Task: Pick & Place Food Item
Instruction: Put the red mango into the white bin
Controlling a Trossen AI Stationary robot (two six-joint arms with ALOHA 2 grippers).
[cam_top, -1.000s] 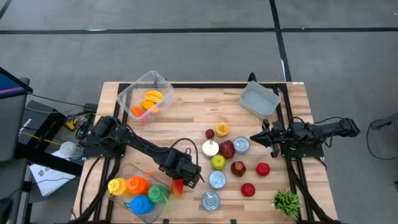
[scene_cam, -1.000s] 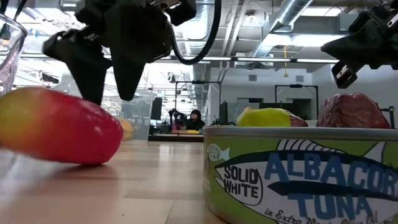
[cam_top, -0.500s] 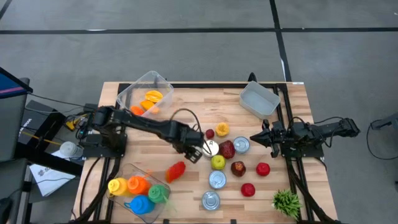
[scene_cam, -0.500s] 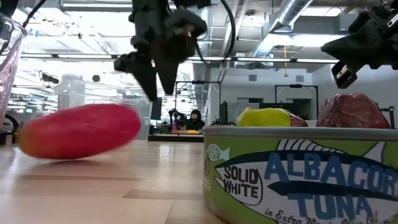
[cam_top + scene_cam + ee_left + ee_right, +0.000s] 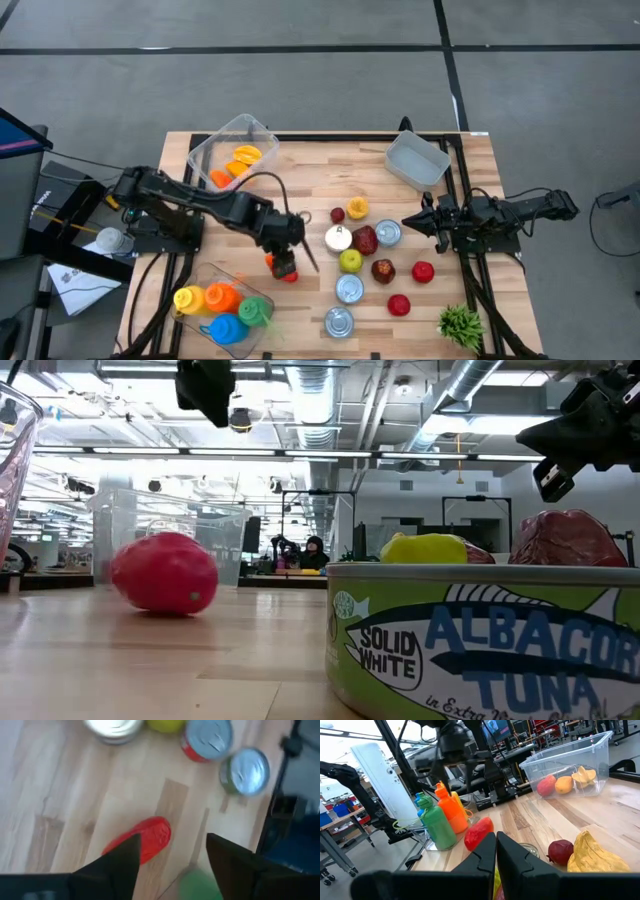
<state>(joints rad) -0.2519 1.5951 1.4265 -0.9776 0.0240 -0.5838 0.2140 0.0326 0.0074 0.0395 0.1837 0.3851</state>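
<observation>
Hovering my open left pincer (image 5: 172, 852) over the red pepper (image 5: 141, 839), I risk nudging it rolling toward the bottles (image 5: 222, 307) if I close off-centre.

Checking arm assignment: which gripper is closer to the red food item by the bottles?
Left. The left gripper hovers over the red food item, jaws open. The right gripper waits across the table, beyond the cans, jaws shut.

The left arm is stretched across the desk toward its middle, and the left end effector (image 5: 287, 252) is held above the surface, pointed downward with its fingers (image 5: 116, 865) spread apart. The right end effector (image 5: 414, 221) is kept at the desk's right side, fingers pressed together.
</observation>
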